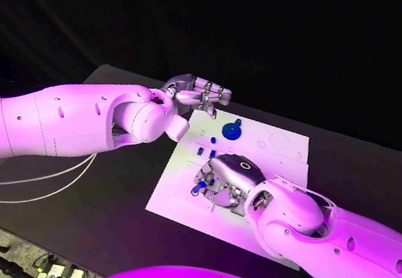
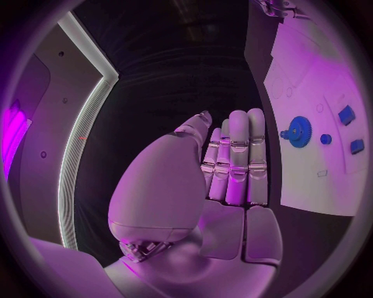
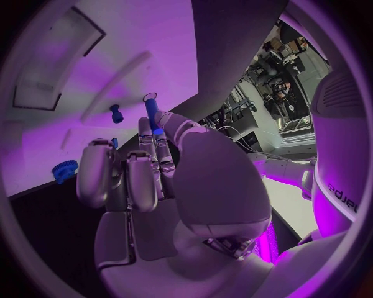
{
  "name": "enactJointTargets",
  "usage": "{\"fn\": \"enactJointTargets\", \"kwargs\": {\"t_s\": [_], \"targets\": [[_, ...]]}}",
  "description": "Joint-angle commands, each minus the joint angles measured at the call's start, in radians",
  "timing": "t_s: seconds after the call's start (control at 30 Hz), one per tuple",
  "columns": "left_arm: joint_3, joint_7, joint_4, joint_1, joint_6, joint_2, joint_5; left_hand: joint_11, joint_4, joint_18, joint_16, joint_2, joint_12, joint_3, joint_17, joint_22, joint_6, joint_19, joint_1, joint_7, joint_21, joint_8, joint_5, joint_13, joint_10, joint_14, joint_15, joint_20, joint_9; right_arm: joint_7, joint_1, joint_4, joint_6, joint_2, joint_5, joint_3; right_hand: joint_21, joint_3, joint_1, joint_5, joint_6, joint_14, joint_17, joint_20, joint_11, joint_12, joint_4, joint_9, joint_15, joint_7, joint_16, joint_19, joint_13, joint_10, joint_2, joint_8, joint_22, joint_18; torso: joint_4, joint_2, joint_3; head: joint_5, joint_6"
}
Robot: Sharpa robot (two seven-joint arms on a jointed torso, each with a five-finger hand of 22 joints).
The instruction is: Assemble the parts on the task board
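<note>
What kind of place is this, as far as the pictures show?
Probably a robotics lab test bench: a black table carries a white task board with small blue parts such as a gear, and shelves of equipment stand behind.

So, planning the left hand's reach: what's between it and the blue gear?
In the left wrist view, only bare white task board between the left hand and the blue gear.

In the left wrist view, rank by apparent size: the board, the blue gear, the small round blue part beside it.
1. Board
2. Blue gear
3. Small round blue part
All three lie on one surface at a similar distance, so the order seems reliable.
</note>
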Motion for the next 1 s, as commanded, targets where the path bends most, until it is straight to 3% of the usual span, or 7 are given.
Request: {"fn": "enactJointTargets", "kwargs": {"t_s": [0.03,0.87,1.0], "targets": [[0.001,0.004,0.0,0.001,0.016,0.002,-0.002,-0.002,-0.005,0.013,-0.002,-0.001,0.004,-0.003,-0.001,-0.001,-0.007,0.001,0.007,-0.001,-0.004,0.004,0.003,0.001,-0.007,-0.004,-0.001,0.001,0.0,-0.005,-0.004,-0.001,0.031,0.004,-0.028,-0.001,-0.006,0.003,0.002,0.002,0.0,0.04,-0.001,0.002,-0.019,-0.004,-0.002,0.001,-0.003,0.006,0.0,0.001,0.001,0.021,0.007,0.005,0.125,-0.007,-0.0007,0.0,0.0,0.004,-0.003],[0.001,0.002,-0.003,0.001,0.015,0.0,-0.002,-0.002,-0.005,0.013,-0.002,-0.001,0.004,-0.003,-0.001,-0.001,-0.007,0.001,0.007,-0.001,-0.004,0.004,0.003,0.001,-0.007,-0.004,-0.001,0.001,0.0,-0.013,-0.012,-0.032,0.053,0.022,-0.043,-0.005,-0.008,0.004,0.001,0.002,-0.001,0.04,-0.002,0.002,-0.019,-0.006,-0.004,0.001,-0.003,0.006,0.0,0.0,0.001,0.021,0.007,0.004,0.125,-0.006,-0.0007,0.0,-0.0001,0.007,-0.008],[0.001,0.002,-0.002,0.001,0.015,0.001,-0.002,-0.002,-0.007,0.013,-0.001,0.001,0.006,-0.003,-0.002,-0.001,-0.008,0.002,0.01,0.0,-0.004,0.006,0.002,0.001,-0.008,-0.004,-0.001,0.001,0.0,-0.01,-0.014,-0.037,0.055,0.032,-0.042,-0.008,-0.012,0.002,-0.013,0.001,-0.017,0.039,-0.003,0.005,-0.013,-0.02,-0.004,-0.001,0.002,0.012,0.0,-0.002,-0.002,0.005,-0.001,-0.006,0.125,-0.006,-0.0007,0.0,-0.0005,0.007,-0.009]]}}
